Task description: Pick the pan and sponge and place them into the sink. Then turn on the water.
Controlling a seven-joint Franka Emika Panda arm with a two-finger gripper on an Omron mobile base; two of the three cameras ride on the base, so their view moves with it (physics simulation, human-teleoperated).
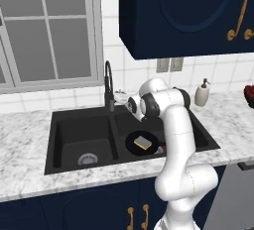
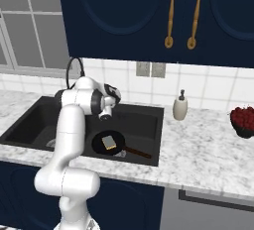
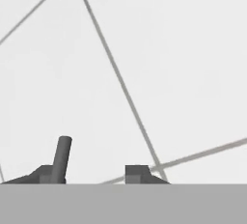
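**Pan and sponge in the right basin**

Left base view: a white marble counter (image 1: 30, 140) holds the black sink (image 1: 79, 125) under a window (image 1: 47, 30) and white tiled wall. The pan (image 1: 141, 143) lies in the right basin with the sponge (image 1: 143, 143) resting in it. The faucet (image 1: 109, 86) stands behind the divider; a soap bottle (image 1: 201, 94) sits by the wall.

Right base view: navy cabinets (image 2: 149, 16) hang above, and a bowl of red fruit (image 2: 243, 121) stands on the counter.

Hand view: the gripper (image 3: 94, 172) faces white tiles, fingertips apart, a thin grey rod at the left one.
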